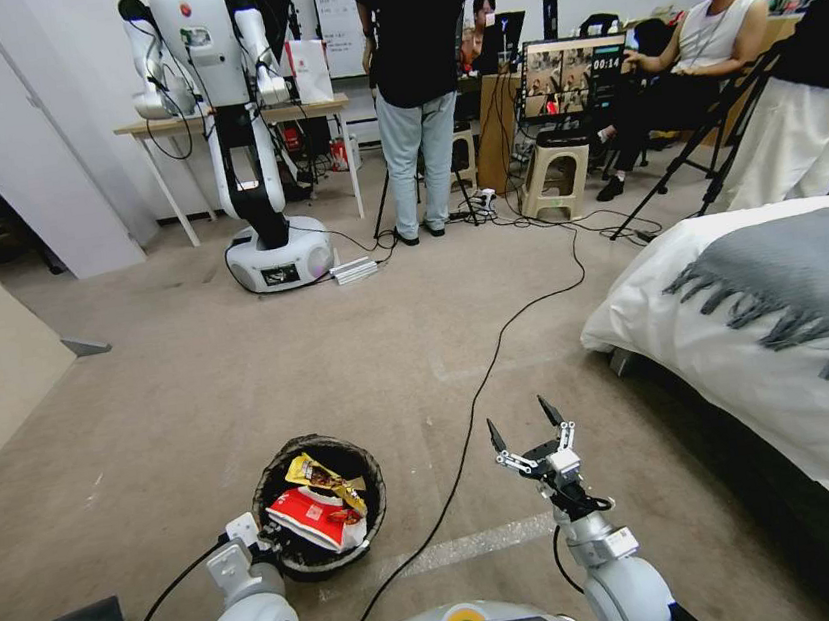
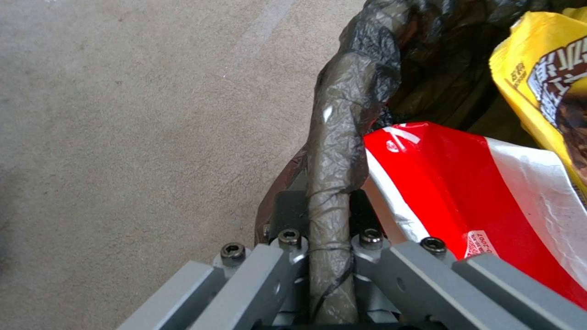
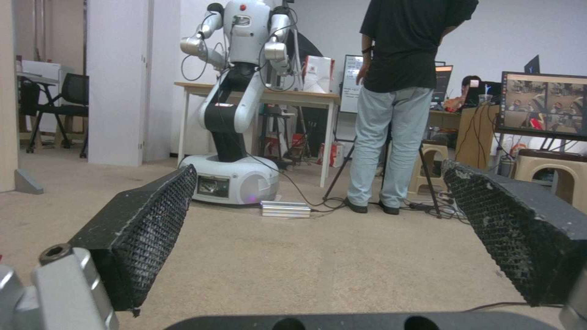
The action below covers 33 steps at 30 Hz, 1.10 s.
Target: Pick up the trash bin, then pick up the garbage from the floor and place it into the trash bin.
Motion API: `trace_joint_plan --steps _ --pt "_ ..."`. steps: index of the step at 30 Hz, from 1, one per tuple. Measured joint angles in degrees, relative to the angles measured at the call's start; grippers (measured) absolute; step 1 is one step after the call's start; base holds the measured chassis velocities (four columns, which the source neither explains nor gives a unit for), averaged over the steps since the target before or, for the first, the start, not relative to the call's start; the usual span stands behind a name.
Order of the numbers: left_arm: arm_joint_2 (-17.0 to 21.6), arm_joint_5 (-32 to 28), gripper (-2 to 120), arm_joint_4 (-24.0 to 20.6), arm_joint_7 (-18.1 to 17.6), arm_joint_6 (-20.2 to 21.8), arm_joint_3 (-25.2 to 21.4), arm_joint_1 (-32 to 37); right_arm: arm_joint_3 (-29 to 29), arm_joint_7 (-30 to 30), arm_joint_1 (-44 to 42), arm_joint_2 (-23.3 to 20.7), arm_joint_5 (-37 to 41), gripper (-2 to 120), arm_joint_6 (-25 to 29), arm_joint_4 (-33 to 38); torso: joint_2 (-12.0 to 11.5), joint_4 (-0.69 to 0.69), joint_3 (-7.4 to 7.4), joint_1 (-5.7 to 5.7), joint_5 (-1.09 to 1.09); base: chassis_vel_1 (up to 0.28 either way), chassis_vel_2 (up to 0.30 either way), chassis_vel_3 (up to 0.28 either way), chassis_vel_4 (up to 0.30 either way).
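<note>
Bin (image 1: pixel 325 553) round, crinkly black liner | left gripper (image 2: pixel 324 247) jaws clamping rim | right gripper (image 1: pixel 527 430) jaws wide

Beige carpet floor (image 1: pixel 241 372), white walls, wooden table (image 1: pixel 230 118), bed (image 1: pixel 737 311) right, stool (image 1: pixel 553 173).

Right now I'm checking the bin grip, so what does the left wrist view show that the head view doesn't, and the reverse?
Left wrist view alone: the left gripper shut on the bagged rim of the trash bin, one finger on each side.

Head view alone: the whole bin, the right gripper open above bare carpet, the black cable and the bed.

Both: the red wrapper and the yellow wrapper inside the bin.
</note>
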Motion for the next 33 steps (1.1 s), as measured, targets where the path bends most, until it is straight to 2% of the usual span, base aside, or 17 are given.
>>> trace_joint_plan --steps 13,19,20,22,23,24,26,28,31,32,33 --pt "-0.1 -2.4 0 0.6 0.1 0.8 0.8 -0.1 -0.4 -0.6 -0.1 0.0 -0.3 100 0.7 -1.0 0.0 -0.01 0.01 0.00 -0.02 0.000 0.000 0.000 0.000" --pt "-0.1 -2.8 23 0.5 1.1 1.2 1.1 -0.1 -0.4 -1.0 0.0 0.1 -0.4 100 1.2 -1.6 0.0 -0.03 0.02 0.00 -0.15 0.000 0.000 0.000 0.000" --pt "-0.1 -2.8 23 0.5 1.1 1.2 1.1 -0.1 -0.4 -1.0 0.0 0.1 -0.4 100 1.2 -1.6 0.0 -0.03 0.02 0.00 -0.15 0.000 0.000 0.000 0.000" --pt "-0.2 -3.4 32 0.7 1.7 1.6 1.5 0.0 -0.6 -1.2 -0.1 0.1 -0.4 100 1.5 -1.9 0.0 -0.06 0.05 0.01 -0.34 0.000 0.000 0.000 0.000" --pt "-0.2 -3.6 37 0.6 1.9 1.7 1.6 0.0 -0.6 -1.3 -0.1 0.2 -0.5 100 1.6 -2.0 0.0 -0.09 0.05 0.01 -0.32 0.000 0.000 0.000 0.000" --pt "-0.2 -3.6 37 0.6 1.9 1.7 1.6 0.0 -0.6 -1.3 -0.1 0.2 -0.5 100 1.6 -2.0 0.0 -0.09 0.05 0.01 -0.32 0.000 0.000 0.000 0.000" --pt "-0.1 -3.5 47 -0.1 2.1 1.7 1.6 0.0 -0.7 -1.6 -0.1 0.2 -0.5 100 1.9 -2.1 0.0 -0.08 0.05 0.01 -0.17 0.000 0.000 0.000 0.000" --pt "-0.1 -3.4 51 -0.3 2.2 1.7 1.6 -0.1 -0.7 -1.7 0.0 0.2 -0.5 100 1.9 -2.2 0.0 -0.07 0.04 0.01 -0.18 0.000 0.000 0.000 0.000" --pt "0.0 -3.2 66 -0.7 2.4 1.5 1.4 -0.4 -0.7 -2.2 0.0 0.2 -0.5 100 2.2 -2.3 0.0 -0.05 0.03 0.01 -0.13 0.000 0.000 0.000 0.000" --pt "0.0 -3.2 66 -0.7 2.4 1.5 1.4 -0.4 -0.7 -2.2 0.0 0.2 -0.5 100 2.2 -2.3 0.0 -0.05 0.03 0.01 -0.13 0.000 0.000 0.000 0.000" --pt "0.0 -3.2 73 -0.8 2.5 1.4 1.4 -0.5 -0.7 -2.4 -0.1 0.2 -0.5 100 2.3 -2.3 0.0 -0.04 0.03 0.01 -0.11 0.000 0.000 0.000 0.000"
